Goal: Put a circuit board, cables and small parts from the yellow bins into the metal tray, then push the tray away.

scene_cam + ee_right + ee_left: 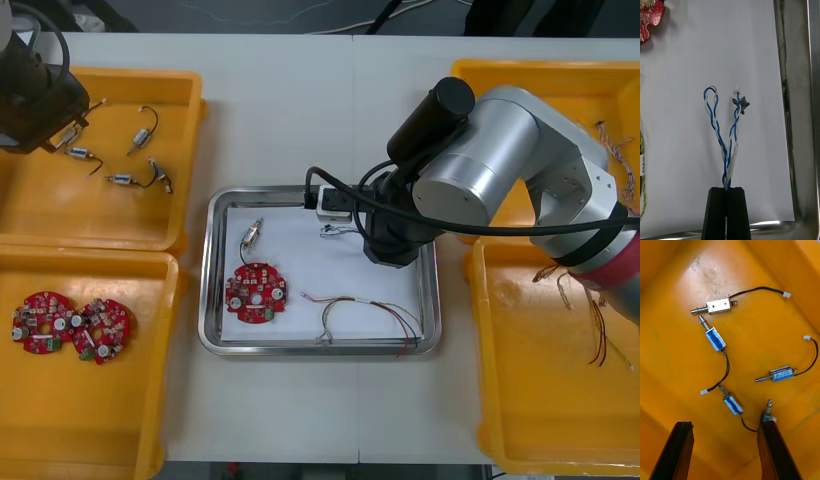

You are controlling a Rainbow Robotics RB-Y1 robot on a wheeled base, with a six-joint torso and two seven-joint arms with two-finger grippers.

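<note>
Our left arm sits at the upper left, left gripper wide open. Our right arm reaches to the middle, right gripper pinching a cable.

The right gripper pinches the blue and white cable, and the cable's bottom end is hidden between the fingers. Off to one side of this gripper, the red board and the green and yellow cable are cut off by the picture's edge. From above, the right arm covers this gripper and part of the far bin. By one finger of the left gripper, a small metal part is half hidden. The thin cables, well away from both grippers, are too small to tell their colours.
</note>
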